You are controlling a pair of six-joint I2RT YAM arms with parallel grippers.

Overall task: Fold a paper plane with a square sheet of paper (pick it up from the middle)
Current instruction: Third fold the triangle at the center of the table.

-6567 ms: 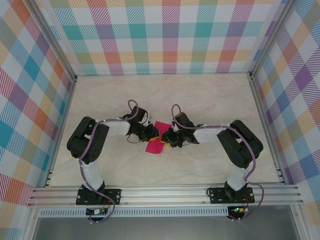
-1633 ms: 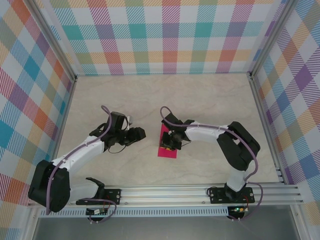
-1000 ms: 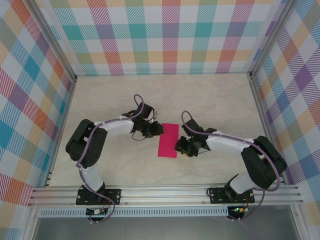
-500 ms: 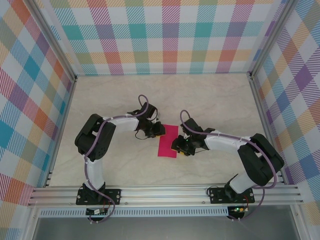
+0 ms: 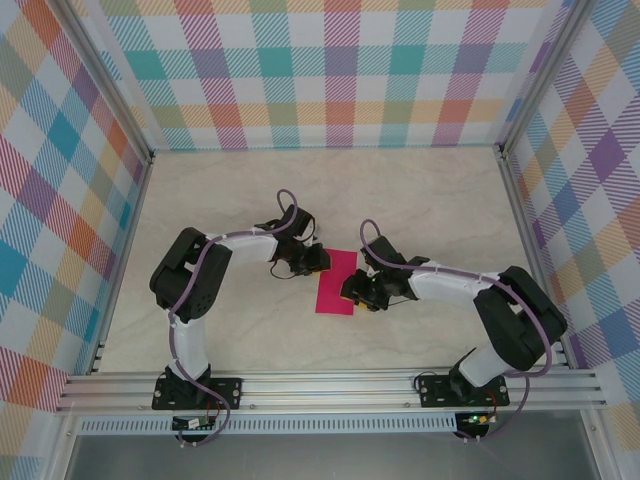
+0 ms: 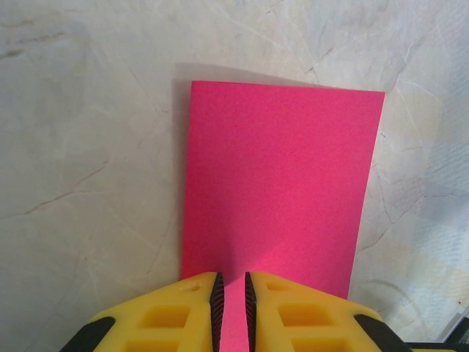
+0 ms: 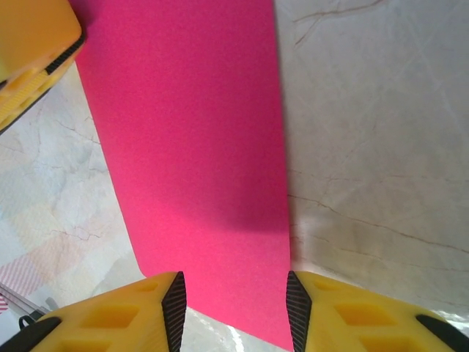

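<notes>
The square sheet of paper (image 5: 336,283) lies flat on the table as a magenta-pink rectangle, longer than it is wide. My left gripper (image 5: 318,262) is low over its upper left edge. In the left wrist view its yellow fingers (image 6: 183,312) stand a narrow slit apart, with the paper (image 6: 282,176) showing flat through the gap of the left gripper (image 6: 231,282). My right gripper (image 5: 350,293) is at the sheet's lower right edge. In the right wrist view the right gripper (image 7: 234,293) stands open, its jaws over the near end of the paper (image 7: 190,147). Nothing is lifted.
The pale marble tabletop (image 5: 420,190) is ringed by checked walls (image 5: 330,70) and aluminium rails (image 5: 330,385) along the near edge. A yellow finger of the left gripper (image 7: 29,51) shows in the right wrist view's top left corner.
Both grippers have stayed at the paper on either side. The left jaws have narrowed a little and the right jaws have widened. The sheet has shifted right and lies straighter.
</notes>
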